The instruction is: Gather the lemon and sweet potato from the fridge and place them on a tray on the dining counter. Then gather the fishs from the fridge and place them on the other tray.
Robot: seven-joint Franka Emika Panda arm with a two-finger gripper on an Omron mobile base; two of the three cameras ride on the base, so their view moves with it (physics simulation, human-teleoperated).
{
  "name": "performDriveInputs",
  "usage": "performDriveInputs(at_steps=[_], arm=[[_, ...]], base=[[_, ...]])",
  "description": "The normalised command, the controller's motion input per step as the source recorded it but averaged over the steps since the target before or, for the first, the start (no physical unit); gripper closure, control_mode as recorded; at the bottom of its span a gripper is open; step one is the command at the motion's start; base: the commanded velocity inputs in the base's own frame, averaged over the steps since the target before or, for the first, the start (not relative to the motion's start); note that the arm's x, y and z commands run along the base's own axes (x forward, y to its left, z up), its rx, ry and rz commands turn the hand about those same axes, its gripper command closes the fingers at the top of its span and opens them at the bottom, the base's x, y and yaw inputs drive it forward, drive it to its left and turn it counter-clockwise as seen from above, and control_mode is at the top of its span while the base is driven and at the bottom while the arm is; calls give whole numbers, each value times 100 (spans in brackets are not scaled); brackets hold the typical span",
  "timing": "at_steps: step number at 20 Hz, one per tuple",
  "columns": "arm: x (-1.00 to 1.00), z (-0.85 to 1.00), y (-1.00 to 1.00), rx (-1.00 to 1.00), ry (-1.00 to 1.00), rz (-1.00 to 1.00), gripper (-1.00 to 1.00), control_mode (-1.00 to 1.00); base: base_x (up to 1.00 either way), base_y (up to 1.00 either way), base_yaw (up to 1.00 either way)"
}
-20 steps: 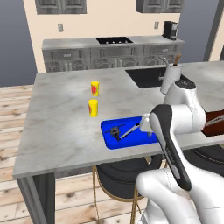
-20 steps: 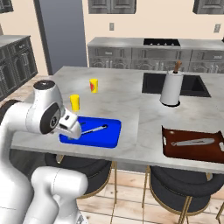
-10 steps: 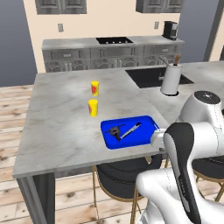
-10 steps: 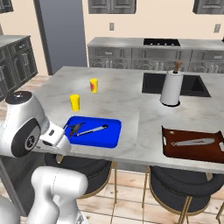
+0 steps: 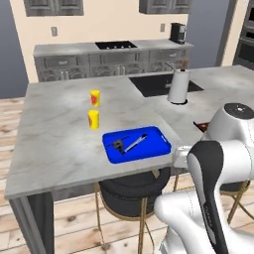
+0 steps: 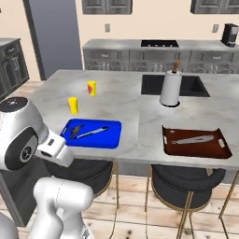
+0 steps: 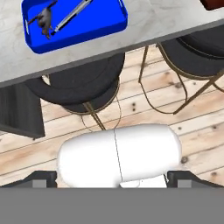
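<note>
I see two fish on the bright blue rectangular tray (image 5: 137,145); gripper (image 7: 112,178) spread wide, empty. Next move: drive right along the counter.

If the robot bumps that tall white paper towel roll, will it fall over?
Probably, if bumped high up: the paper towel roll stands tall and narrow on a small round base. It also looks light, so a low nudge might just slide it across the smooth counter.

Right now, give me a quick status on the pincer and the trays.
Pincer open, empty, below counter edge. Blue tray holds two grey items. Reddish-brown tray holds one long grey item. Black stools between arm and counter.
</note>
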Motion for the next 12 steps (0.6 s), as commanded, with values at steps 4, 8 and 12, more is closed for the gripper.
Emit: performDriveInputs(at_steps=[4, 8, 12], arm=[[0, 0, 0, 0, 0, 0, -100, 100], [0, 0, 0, 0, 0, 0, -100, 100], [0, 0, 0, 0, 0, 0, -100, 100]], base=[[-39, -82, -34], [-1, -99, -32], [0, -100, -24]])
